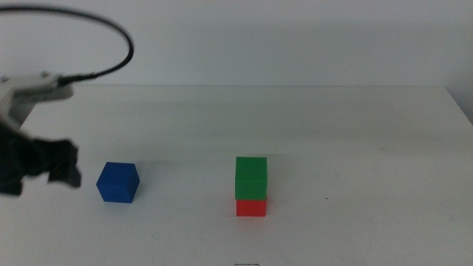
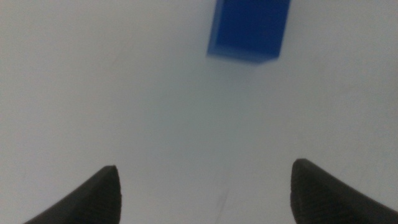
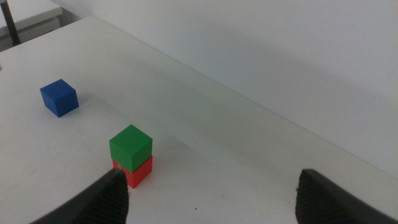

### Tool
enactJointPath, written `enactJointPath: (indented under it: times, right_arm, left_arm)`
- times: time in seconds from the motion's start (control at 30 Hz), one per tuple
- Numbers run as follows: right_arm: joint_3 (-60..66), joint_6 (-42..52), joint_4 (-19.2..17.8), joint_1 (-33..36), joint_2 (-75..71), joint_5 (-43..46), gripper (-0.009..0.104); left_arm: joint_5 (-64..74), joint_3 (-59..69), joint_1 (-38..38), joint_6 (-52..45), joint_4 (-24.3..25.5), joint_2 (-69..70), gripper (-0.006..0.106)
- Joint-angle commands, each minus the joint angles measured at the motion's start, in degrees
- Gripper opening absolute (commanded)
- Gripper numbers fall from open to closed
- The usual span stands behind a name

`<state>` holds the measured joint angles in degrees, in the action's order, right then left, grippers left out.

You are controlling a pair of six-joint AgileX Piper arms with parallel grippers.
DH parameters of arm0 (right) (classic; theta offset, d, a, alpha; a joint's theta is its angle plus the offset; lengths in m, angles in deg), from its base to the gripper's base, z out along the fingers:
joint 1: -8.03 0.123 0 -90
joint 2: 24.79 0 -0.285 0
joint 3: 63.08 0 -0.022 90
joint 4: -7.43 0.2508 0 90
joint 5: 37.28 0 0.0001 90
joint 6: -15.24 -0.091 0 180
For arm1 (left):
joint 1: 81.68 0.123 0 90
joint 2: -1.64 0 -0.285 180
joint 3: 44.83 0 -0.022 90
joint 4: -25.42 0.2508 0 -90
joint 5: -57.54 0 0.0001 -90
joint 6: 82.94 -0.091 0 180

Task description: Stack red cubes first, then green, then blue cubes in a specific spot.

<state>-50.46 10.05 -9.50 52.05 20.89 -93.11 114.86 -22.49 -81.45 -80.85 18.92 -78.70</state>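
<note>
Jaws spread, the left gripper sits at nine o'clock of the small matte deep-blue solid cube, probably light, rigid; pinch opposite flat faces.

Lighting: bright, even, diffuse; no glare.
Soft faint shadows under blue cube and stack; left gripper motion-blurred; left wrist view soft, blue cube's edges unsharp.
</note>
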Motion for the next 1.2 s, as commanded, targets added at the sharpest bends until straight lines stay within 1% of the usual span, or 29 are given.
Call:
enactJointPath:
  times: [0.0,0.07,0.1,0.3,0.4,0.63,0.9,0.97,1.03,1.17]
  right_arm:
    - [-1.14,0.45,-1.63,-0.36,0.32,4.17,0.085]
    - [-1.14,0.45,-1.63,-0.36,0.32,4.17,0.085]
    - [-1.14,0.45,-1.63,-0.36,0.32,4.17,0.085]
    - [-1.14,0.45,-1.63,-0.36,0.32,4.17,0.085]
    - [-1.14,0.45,-1.63,-0.36,0.32,4.17,0.085]
    - [-1.14,0.45,-1.63,-0.36,0.32,4.17,0.085]
    - [-1.14,0.45,-1.63,-0.36,0.32,4.17,0.085]
    - [-1.14,0.45,-1.68,-0.31,0.32,4.17,0.085]
    - [-1.14,0.45,-1.68,-0.31,0.32,4.17,0.085]
    - [-1.14,0.45,-1.68,-0.31,0.32,4.17,0.085]
  left_arm:
    - [-0.49,-5.66,-0.12,-2.85,-3.0,-3.1,0.092]
    - [0.28,-8.93,-0.46,-3.99,-4.54,-7.55,0.092]
    - [0.64,-10.76,-1.14,-3.86,-4.31,-9.73,0.092]
    - [1.07,-20.73,-6.46,-2.1,0.66,-19.95,0.092]
    - [2.43,-24.04,-7.0,-2.1,1.22,-23.87,0.092]
    - [2.02,-25.67,-7.0,-3.28,1.41,-30.6,0.092]
    - [0.6,-25.67,-7.0,-5.41,1.23,-35.23,0.091]
    - [0.6,-25.67,-7.0,-5.41,1.23,-35.7,0.088]
    - [0.53,-25.67,-7.0,-5.41,0.95,-35.9,0.081]
    - [0.47,-25.67,-7.0,-5.27,0.26,-36.18,0.06]
